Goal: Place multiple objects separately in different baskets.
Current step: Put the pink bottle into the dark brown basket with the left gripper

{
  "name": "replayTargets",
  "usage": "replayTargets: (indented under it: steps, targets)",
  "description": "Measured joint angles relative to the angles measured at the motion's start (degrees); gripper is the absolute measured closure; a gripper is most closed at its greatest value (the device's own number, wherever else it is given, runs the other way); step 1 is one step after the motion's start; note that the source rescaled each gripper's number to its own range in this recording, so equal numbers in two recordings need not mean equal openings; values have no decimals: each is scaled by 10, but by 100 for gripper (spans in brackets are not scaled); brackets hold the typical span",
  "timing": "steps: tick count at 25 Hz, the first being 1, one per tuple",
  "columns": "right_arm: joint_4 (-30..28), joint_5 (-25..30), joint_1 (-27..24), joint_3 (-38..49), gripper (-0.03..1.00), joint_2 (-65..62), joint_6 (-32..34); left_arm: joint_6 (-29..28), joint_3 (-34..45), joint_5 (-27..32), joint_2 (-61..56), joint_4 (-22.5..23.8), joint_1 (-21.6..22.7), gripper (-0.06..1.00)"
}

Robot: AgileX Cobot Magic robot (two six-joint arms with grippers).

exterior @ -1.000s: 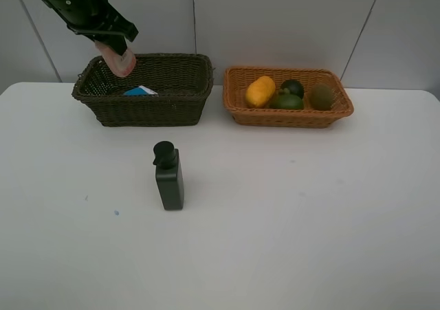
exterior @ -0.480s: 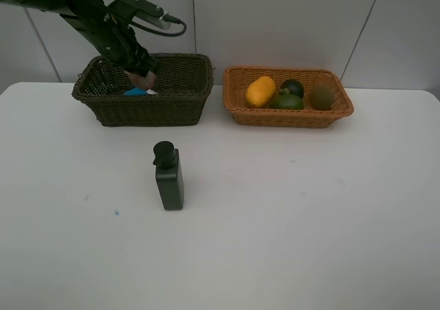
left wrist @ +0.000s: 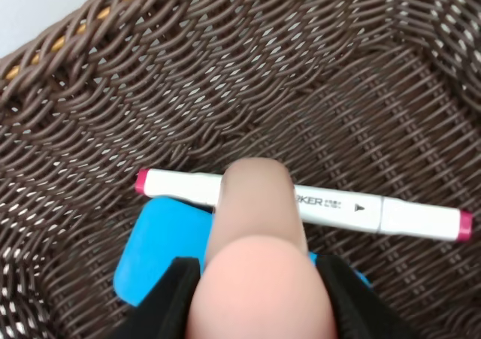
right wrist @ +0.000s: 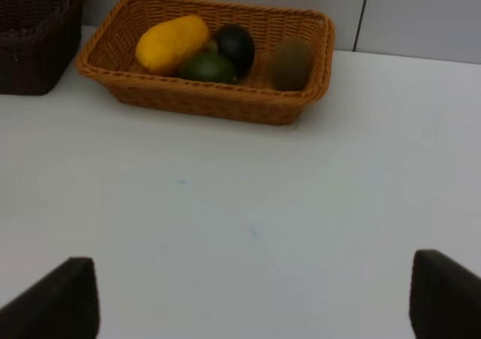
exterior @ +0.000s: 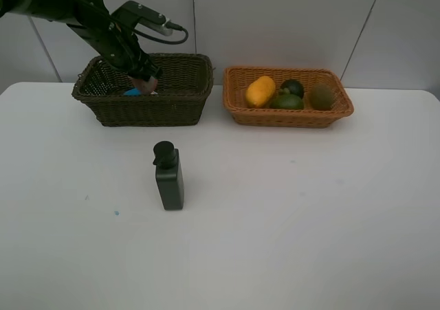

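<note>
The left gripper [exterior: 146, 83] is reaching down into the dark basket [exterior: 180, 111], and its jaws are closed on the pink bottle [left wrist: 255, 279], which is hanging nose-down between them. This appears to be the placing step for the bottle; judging by its position just above the basket floor, the next move calls for opening the jaws and lifting straight out without catching the woven rim.

Directly beneath the bottle, a white marker [left wrist: 361, 207] with magenta ends is lying flat on the basket floor, partly across a flat blue block [left wrist: 161, 249]. The bottle is smooth and rounded, matte pink; whether it is touching the marker cannot be told.

The dark basket is made of tightly woven brown wicker with a braided rim, deep and rectangular. Beside it, the orange basket [exterior: 289, 117] is shallower and lighter, and it is holding a smooth oval mango [exterior: 260, 91], a dark round mangosteen [exterior: 293, 86], a green lime [exterior: 287, 102] and a fuzzy brown kiwi [exterior: 321, 95].

A black pump bottle [exterior: 168, 177], boxy and matte, is standing upright on the white table [exterior: 309, 220], well apart from both baskets and probably next to be moved. The right gripper [right wrist: 248, 309] is waiting with its jaws spread wide and holding nothing.
</note>
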Motion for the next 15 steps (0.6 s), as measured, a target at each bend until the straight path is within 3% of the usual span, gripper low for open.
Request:
replayTargets:
  steps: [4, 5, 6, 7, 8, 9, 10, 15]
  targets:
    - [0, 0, 0, 0, -3, 0, 0, 0, 0, 1, 0, -14, 0, 91]
    - [0, 0, 0, 0, -3, 0, 0, 0, 0, 1, 0, -14, 0, 83]
    - [0, 0, 0, 0, -3, 0, 0, 0, 0, 1, 0, -14, 0, 66]
    - [0, 0, 0, 0, -3, 0, 0, 0, 0, 1, 0, -14, 0, 66]
    - [0, 0, 0, 0, -3, 0, 0, 0, -1, 1, 0, -14, 0, 45]
    - [0, 0, 0, 0, -3, 0, 0, 0, -1, -2, 0, -14, 0, 13]
    - [0, 0, 0, 0, -3, 0, 0, 0, -1, -2, 0, -14, 0, 5]
    - [0, 0, 0, 0, -3, 0, 0, 0, -1, -2, -1, -14, 0, -5]
